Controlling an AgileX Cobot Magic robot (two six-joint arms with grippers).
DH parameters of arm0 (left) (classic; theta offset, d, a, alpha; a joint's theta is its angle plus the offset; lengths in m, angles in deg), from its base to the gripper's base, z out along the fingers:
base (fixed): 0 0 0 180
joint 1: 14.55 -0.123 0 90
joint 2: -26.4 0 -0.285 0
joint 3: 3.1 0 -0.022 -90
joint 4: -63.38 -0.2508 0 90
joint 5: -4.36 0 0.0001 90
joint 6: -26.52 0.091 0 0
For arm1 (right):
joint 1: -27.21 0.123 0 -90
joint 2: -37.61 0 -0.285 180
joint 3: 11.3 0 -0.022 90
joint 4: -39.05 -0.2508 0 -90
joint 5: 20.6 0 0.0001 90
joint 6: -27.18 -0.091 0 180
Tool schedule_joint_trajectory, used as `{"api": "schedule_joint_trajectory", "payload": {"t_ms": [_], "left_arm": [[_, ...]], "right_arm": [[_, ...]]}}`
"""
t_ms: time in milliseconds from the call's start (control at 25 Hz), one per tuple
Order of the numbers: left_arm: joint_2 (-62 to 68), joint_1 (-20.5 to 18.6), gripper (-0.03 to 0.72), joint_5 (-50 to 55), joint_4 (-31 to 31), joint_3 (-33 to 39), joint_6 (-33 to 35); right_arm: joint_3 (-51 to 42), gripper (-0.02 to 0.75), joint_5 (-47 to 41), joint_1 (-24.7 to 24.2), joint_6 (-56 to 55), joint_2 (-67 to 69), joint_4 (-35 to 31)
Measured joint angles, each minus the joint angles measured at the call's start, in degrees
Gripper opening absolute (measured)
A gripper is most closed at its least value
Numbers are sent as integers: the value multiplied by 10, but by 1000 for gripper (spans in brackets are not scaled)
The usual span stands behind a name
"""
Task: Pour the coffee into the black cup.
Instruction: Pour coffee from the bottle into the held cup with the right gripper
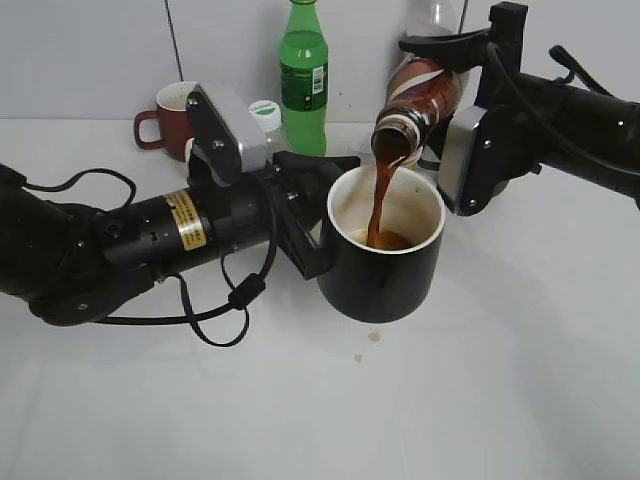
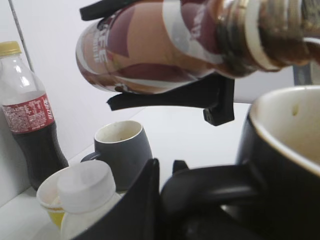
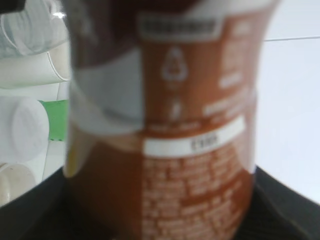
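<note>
The black cup (image 1: 385, 265) stands mid-table, cream inside, with brown coffee pooling in it. My left gripper (image 1: 318, 215) is shut on its handle (image 2: 210, 187); the cup's rim shows in the left wrist view (image 2: 285, 125). My right gripper (image 1: 455, 85) is shut on the coffee bottle (image 1: 415, 100), which is tilted mouth-down over the cup. A brown stream of coffee (image 1: 380, 205) runs from its mouth into the cup. The bottle fills the right wrist view (image 3: 165, 130) and crosses the top of the left wrist view (image 2: 165, 45).
A green bottle (image 1: 303, 75) and a dark-red mug (image 1: 170, 118) stand at the back wall. A cola bottle (image 2: 27, 115), a grey mug (image 2: 122, 150) and a white-capped bottle (image 2: 82, 195) stand behind. Small coffee drops (image 1: 372, 338) lie on the table in front of the cup.
</note>
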Motion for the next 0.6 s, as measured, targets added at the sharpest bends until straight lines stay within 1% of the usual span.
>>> {"api": "schedule_joint_trajectory", "payload": {"t_ms": [400,520,600], "left_arm": [[0,0,45,0,0,0,0],[0,0,45,0,0,0,0],[0,0,45,0,0,0,0]], "right_arm": [[0,503,0,0,-9,0,-2],[0,503,0,0,-47,0,-2],[0,503,0,0,-119,0,-2]]}}
